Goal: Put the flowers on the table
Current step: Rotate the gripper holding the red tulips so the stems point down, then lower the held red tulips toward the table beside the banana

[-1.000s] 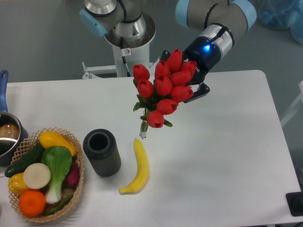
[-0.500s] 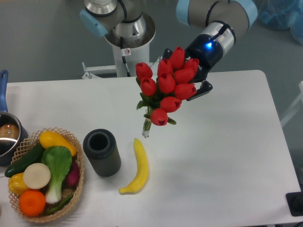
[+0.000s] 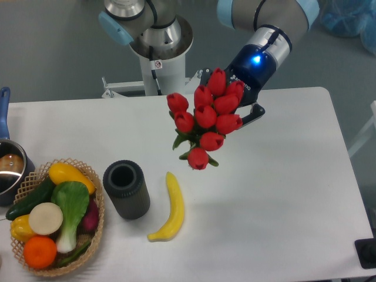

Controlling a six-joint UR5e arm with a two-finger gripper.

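Observation:
The flowers [image 3: 207, 117], a bunch of red tulip buds with green leaves, hang in the air above the middle of the white table [image 3: 282, 188]. My gripper [image 3: 230, 97] is shut on the bunch from behind, at the upper right. One black finger [image 3: 252, 114] shows to the right of the buds and another [image 3: 205, 74] at the top left. The buds face the camera and hide the stems. Nothing of the bunch touches the table.
A dark cylindrical holder [image 3: 126, 189] stands left of a banana [image 3: 169, 207], both below the flowers. A wicker basket [image 3: 100, 226] of vegetables and a pot [image 3: 9, 167] sit at the left edge. The arm's base [image 3: 158, 41] is behind the table.
The bunch has shifted slightly right and tipped up toward the camera. The stem end that pointed down near the banana no longer shows.

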